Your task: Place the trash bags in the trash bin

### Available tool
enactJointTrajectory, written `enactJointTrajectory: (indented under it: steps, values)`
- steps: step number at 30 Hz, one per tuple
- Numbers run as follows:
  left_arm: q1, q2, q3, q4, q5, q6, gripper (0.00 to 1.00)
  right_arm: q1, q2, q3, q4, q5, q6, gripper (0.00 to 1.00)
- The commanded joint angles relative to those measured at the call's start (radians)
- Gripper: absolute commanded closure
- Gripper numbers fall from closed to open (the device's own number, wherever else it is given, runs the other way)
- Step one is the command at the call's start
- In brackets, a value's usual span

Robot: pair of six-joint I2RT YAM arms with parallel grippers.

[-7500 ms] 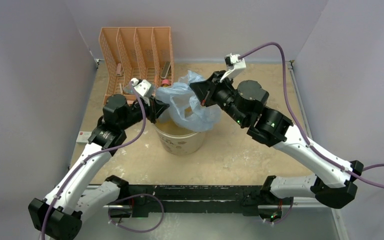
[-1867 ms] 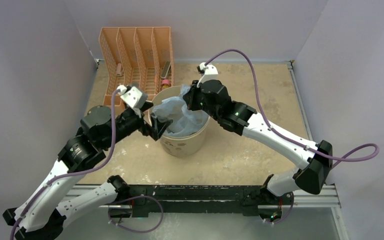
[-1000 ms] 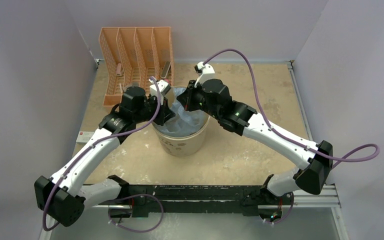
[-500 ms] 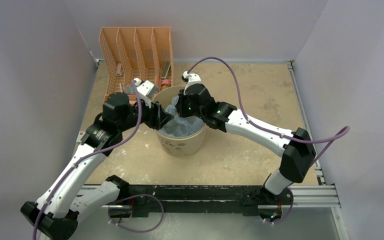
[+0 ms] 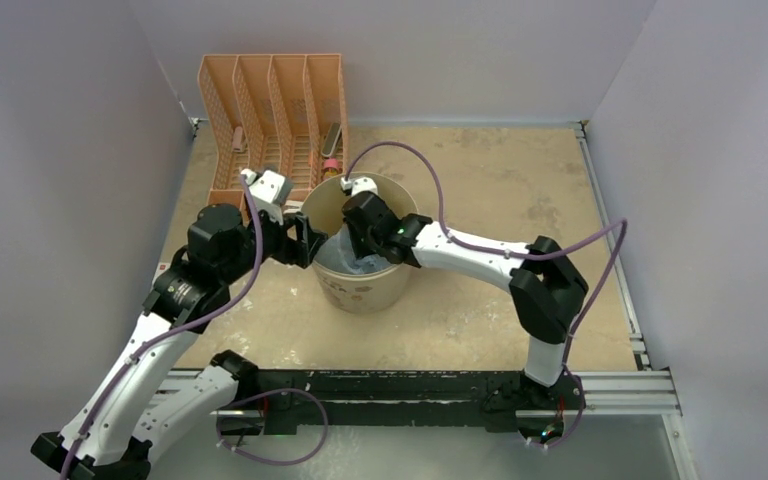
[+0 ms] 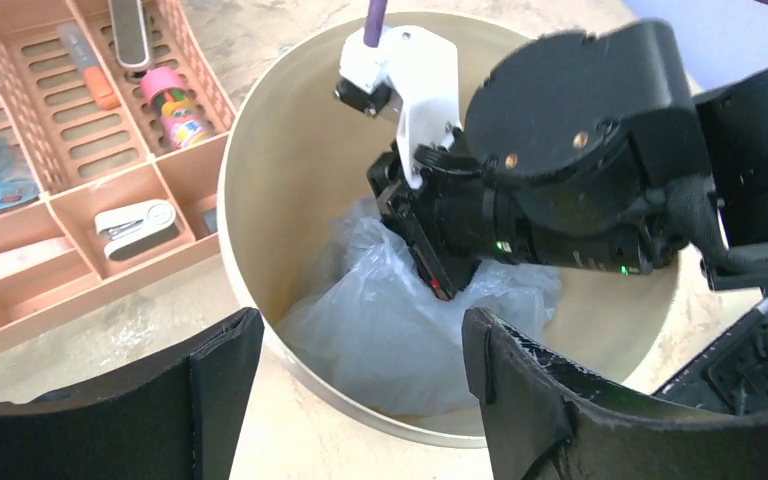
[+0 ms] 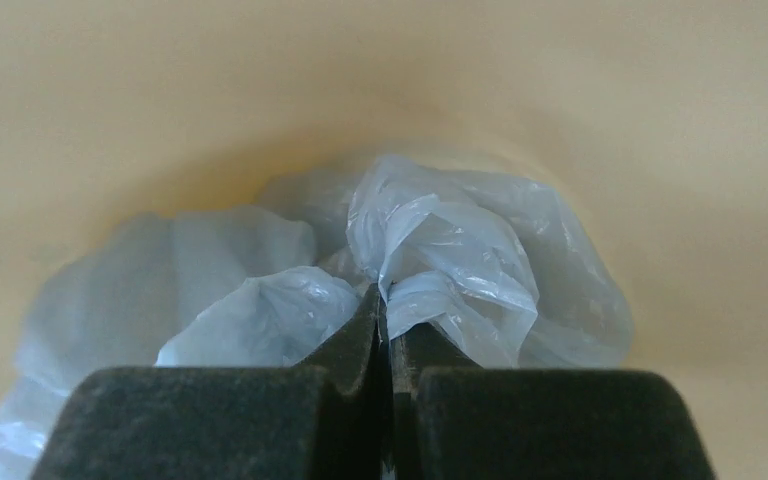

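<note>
Trash bag [image 5: 355,263]: one light-blue mass, wholly inside the one cream trash bin [image 5: 365,288] | your right end effector [image 7: 388,310] is down in the bin, clenched on a fold of film | left end effector [image 5: 306,241] spread wide, empty, outside the rim | likely left: release, withdraw | one orange file organizer [image 5: 272,100] behind on the tabletop [image 5: 500,180]

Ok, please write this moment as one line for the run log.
right gripper: shut on trash bag, down inside trash bin | left gripper: open, at the rim, empty | trash bag: inside bin, not yet released
</note>
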Motion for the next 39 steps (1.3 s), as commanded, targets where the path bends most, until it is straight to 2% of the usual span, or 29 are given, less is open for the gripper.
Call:
enactJointTrajectory:
  steps: [1, 8, 19, 22, 25, 29, 34, 39]
  values:
    - [0.003, -0.005, -0.030, 0.026, -0.086, -0.023, 0.25, 0.011, 0.005, -0.019, -0.040, 0.122, -0.033, 1.00]
    - [0.004, 0.057, -0.029, 0.049, -0.003, -0.023, 0.22, 0.011, -0.044, -0.084, -0.062, 0.202, -0.100, 1.00]
    - [0.003, 0.055, -0.023, 0.062, 0.394, -0.029, 0.29, 0.009, -0.245, -0.271, -0.032, 0.076, -0.309, 1.00]
    - [0.004, 0.055, -0.044, 0.063, 0.481, -0.041, 0.28, 0.009, -0.298, -0.292, -0.017, 0.060, -0.325, 1.00]
    - [0.005, 0.083, -0.051, 0.030, 0.537, -0.055, 0.34, 0.009, -0.352, -0.255, -0.021, 0.081, -0.297, 1.00]
    - [0.003, 0.042, -0.116, 0.074, 0.494, -0.140, 0.36, 0.009, -0.438, -0.220, 0.025, 0.074, -0.244, 1.00]
    - [0.004, -0.033, -0.165, 0.153, 0.487, -0.237, 0.36, -0.014, -0.505, -0.238, 0.076, 0.144, -0.203, 1.00]
    - [0.003, -0.061, -0.196, 0.174, 0.534, -0.271, 0.38, -0.062, -0.501, -0.222, 0.070, 0.061, -0.176, 1.00]
